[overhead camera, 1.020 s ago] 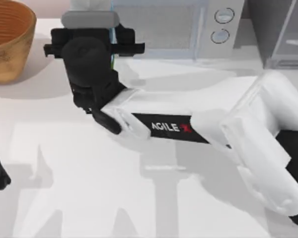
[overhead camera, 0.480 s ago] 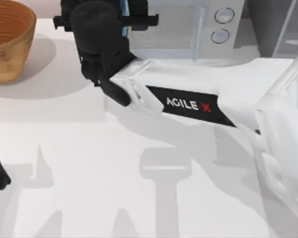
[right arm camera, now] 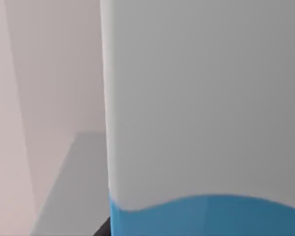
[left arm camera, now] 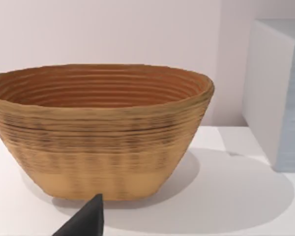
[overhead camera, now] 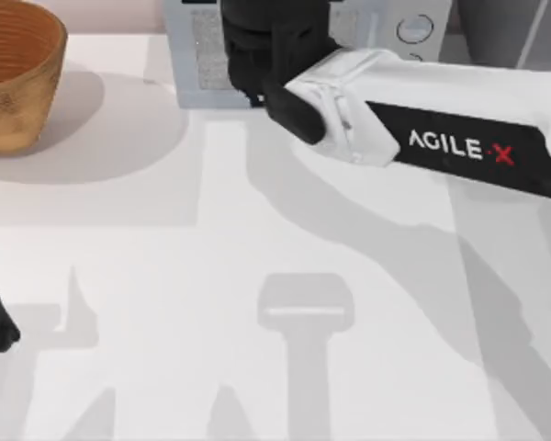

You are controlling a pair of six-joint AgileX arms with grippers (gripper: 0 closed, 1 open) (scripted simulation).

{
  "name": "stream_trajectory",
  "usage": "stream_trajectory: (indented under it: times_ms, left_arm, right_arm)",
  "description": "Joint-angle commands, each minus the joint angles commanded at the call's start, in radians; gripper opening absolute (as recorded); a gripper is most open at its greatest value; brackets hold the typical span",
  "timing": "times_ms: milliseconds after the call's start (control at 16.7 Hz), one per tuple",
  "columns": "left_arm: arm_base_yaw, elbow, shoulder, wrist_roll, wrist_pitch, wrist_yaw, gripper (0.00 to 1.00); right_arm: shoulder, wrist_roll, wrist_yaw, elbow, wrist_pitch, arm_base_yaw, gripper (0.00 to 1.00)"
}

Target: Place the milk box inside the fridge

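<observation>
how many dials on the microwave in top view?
2: both on the microwave panel at the table's back edge, upper dial above lower dial, which the right arm partly covers. More may be hidden.

Simulated kitchen tabletop: microwave (overhead camera: 386, 37), woven basket (overhead camera: 14, 73), white table (overhead camera: 165, 276)

Open white tabletop (overhead camera: 257, 276) across front and middle. Obstacles: ribbed tan wicker basket (overhead camera: 14, 73) at back left; pale blue-grey microwave (overhead camera: 202, 55) along back edge.
</observation>
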Motion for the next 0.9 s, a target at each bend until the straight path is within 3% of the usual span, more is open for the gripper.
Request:
stream_trajectory:
  times_ms: [900]
  left_arm:
    - [0.0, 0.0, 0.0, 0.0, 0.0, 0.0, 1.0]
  right_arm:
    - [-1.398, -0.012, -0.502, -1.104, -0.292, -0.483, 0.0]
